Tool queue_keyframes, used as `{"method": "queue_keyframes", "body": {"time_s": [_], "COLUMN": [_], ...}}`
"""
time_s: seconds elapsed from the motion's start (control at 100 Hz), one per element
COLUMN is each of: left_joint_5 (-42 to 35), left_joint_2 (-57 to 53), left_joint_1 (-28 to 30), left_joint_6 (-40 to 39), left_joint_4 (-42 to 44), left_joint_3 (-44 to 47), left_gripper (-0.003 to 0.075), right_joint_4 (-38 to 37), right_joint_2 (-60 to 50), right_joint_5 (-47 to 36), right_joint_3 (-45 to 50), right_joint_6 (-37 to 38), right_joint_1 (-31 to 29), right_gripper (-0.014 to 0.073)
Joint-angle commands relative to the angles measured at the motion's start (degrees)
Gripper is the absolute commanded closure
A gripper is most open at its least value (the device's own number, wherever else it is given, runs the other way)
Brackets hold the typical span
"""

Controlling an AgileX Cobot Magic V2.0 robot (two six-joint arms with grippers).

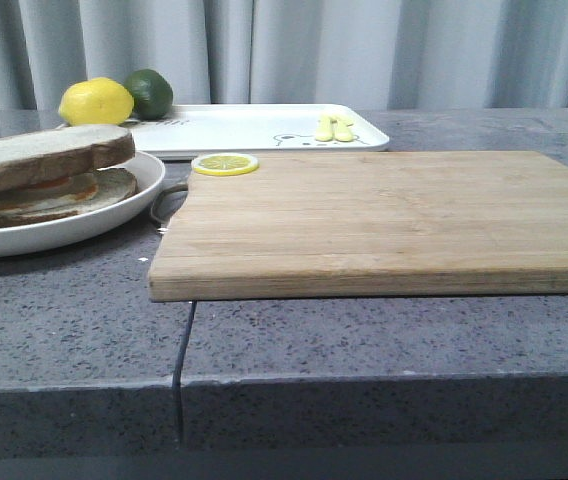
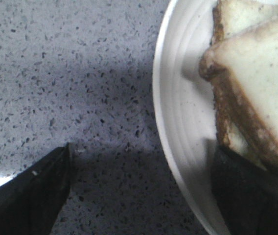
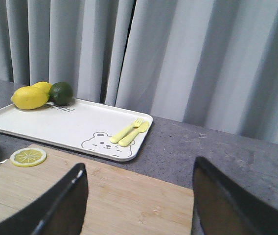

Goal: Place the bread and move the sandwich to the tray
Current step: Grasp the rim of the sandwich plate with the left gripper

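Observation:
The sandwich sits in a round white plate at the left. A pale bread slice with a dark crust lies on top, and an orange streak of egg shows under it. In the left wrist view the stacked slices lie in the plate. My left gripper is open and straddles the plate's rim, with one finger over the counter and the other inside the plate at the sandwich's edge. The white tray lies at the back. My right gripper is open and empty above the wooden board. Neither gripper shows in the front view.
A wooden cutting board fills the middle, with a lemon slice on its far left corner. A lemon and a lime sit at the tray's left end, and a yellow fork and spoon at its right. Grey curtains hang behind.

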Motion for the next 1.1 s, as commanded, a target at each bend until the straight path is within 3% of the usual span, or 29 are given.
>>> {"method": "queue_keyframes", "body": {"time_s": [0.0, 0.3, 0.7, 0.9, 1.09], "left_joint_5": [-2.17, -2.17, -2.17, -2.17, -2.28], "left_joint_2": [-0.90, -0.90, -0.90, -0.90, -1.04], "left_joint_1": [0.22, 0.12, 0.12, 0.12, 0.12], "left_joint_6": [-0.63, -0.63, -0.63, -0.63, -0.63], "left_joint_4": [-0.90, -0.90, -1.09, -1.18, -5.18], "left_joint_3": [-1.56, -1.56, -1.56, -1.56, -1.66], "left_gripper": [0.0164, 0.0188, 0.0580, 0.0737, 0.0739], "right_joint_4": [-0.20, -0.20, -0.20, -0.20, -0.20], "right_joint_2": [0.23, 0.23, 0.23, 0.23, 0.23], "right_joint_5": [-3.82, -4.11, -4.11, -4.11, -4.11], "right_joint_3": [-1.56, -1.56, -1.56, -1.56, -1.56], "right_joint_6": [0.04, 0.04, 0.04, 0.04, 0.04], "right_joint_1": [-0.46, -0.46, -0.46, -0.46, -0.46], "right_gripper": [0.0123, 0.0123, 0.0123, 0.0123, 0.0123]}}
